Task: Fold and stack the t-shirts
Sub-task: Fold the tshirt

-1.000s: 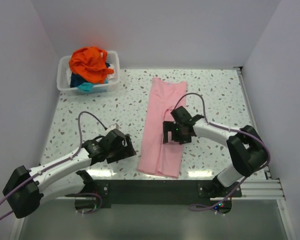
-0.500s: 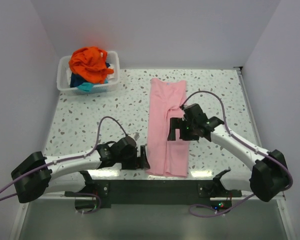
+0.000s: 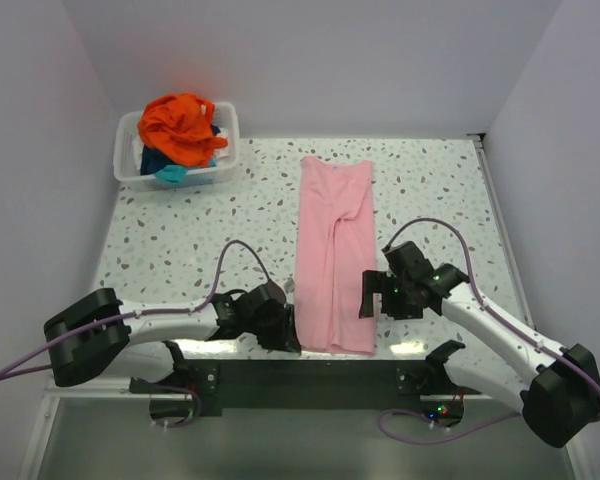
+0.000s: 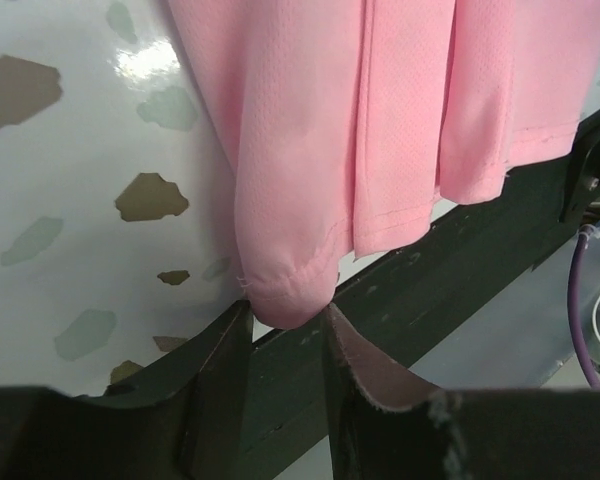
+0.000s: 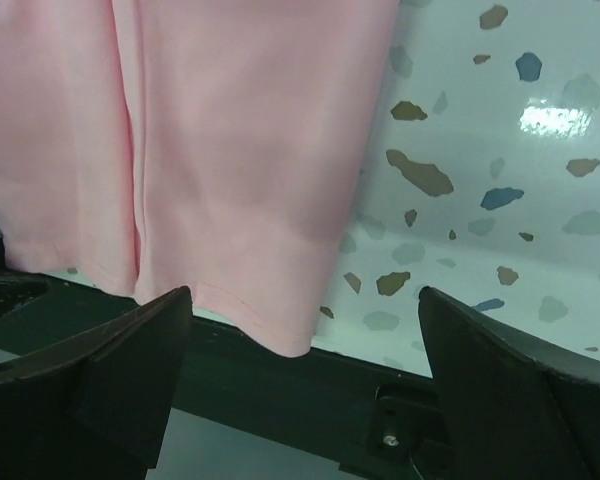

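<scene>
- The light pink t-shirt (image 3: 335, 250) lies in the middle of the table (image 3: 180, 230) as a long narrow strip, its sides already turned in; its near hem just reaches the dark rail (image 3: 310, 385) at the table's front edge
- The step in hand appears to be taking hold of the two near hem corners for the crosswise fold
- The left gripper (image 3: 285, 335) sits at the near left corner; in its wrist view the jaws have narrowed onto the rounded corner of the hem (image 4: 285, 300), cloth touching both fingers, though only the very tip is caught and the hold looks shallow
- The right gripper (image 3: 368, 300) is spread wide just beside the near right corner, which lies between its fingers (image 5: 110, 385), nearer the left one, and is not yet grasped
- The next move probably calls for the right arm to centre on that corner and close, then for both to lift evenly and carry the hem toward the far end
- Risks: the layered folds could slide apart, or the left corner could slip out
- The white bin (image 3: 130, 140) stands at the far left, well apart, holding the orange t-shirt (image 3: 180, 125) over teal and blue cloth (image 3: 165, 168); nothing lies across the fold path
</scene>
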Controlling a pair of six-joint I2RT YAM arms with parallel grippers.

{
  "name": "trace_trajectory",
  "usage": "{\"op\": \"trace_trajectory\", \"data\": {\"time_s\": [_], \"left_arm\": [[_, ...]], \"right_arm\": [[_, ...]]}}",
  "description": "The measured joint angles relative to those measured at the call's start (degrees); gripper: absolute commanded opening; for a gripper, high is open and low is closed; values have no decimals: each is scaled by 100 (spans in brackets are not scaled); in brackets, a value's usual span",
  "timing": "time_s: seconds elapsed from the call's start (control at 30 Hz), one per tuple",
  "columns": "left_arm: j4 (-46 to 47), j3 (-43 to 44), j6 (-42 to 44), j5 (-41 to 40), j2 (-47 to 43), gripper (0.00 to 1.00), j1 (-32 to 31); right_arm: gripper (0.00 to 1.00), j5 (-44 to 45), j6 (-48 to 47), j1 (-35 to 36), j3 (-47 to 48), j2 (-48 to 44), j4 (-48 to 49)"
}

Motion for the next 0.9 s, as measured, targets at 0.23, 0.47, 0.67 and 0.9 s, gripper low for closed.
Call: {"op": "trace_trajectory", "data": {"time_s": [0.23,0.47,0.67,0.9], "left_arm": [[57,2,-175,-61,66,35,-118],[105,52,-374,-149,129,43,-118],[107,157,-398,-313,315,9,-122],[101,203,-337,-450,389,0,-125]], "right_arm": [[99,-404,59,0,-442,-348,-76],[99,-828,85,9,-706,-527,-120],[96,-1071,177,317,-870,-498,103],[72,-1233,474,551,-1228,-361,372]]}}
